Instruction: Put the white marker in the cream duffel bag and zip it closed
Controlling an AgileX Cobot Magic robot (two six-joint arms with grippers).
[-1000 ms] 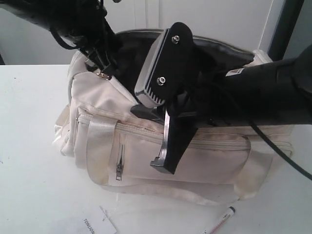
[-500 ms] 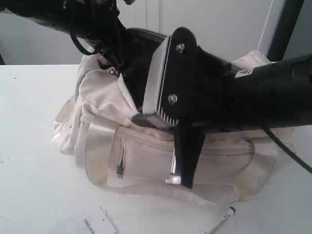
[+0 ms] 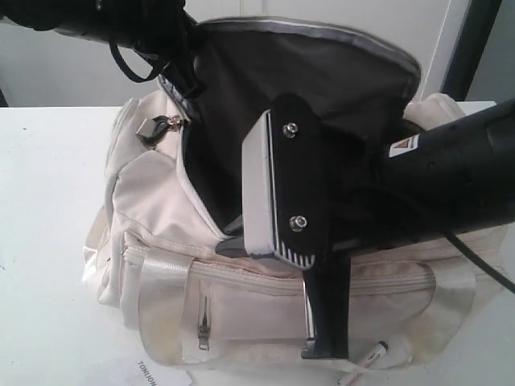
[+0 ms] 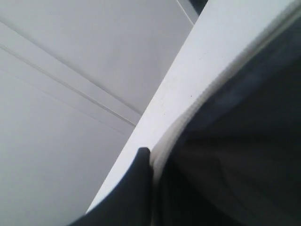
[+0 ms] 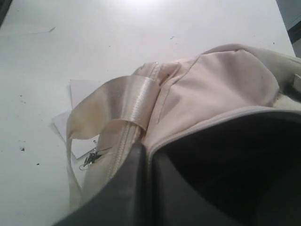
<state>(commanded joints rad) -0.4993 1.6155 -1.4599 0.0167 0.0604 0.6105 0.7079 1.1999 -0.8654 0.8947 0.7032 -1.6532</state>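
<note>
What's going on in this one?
The left gripper holds up the top flap of the cream duffel bag, so its dark inside is open. The right gripper pinches the front rim of the bag's opening. The white marker lies on the table by the bag's front, not yet picked up.

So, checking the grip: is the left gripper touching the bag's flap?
Touching: the left wrist view shows its finger pressed against the bag flap, no gap.
</note>
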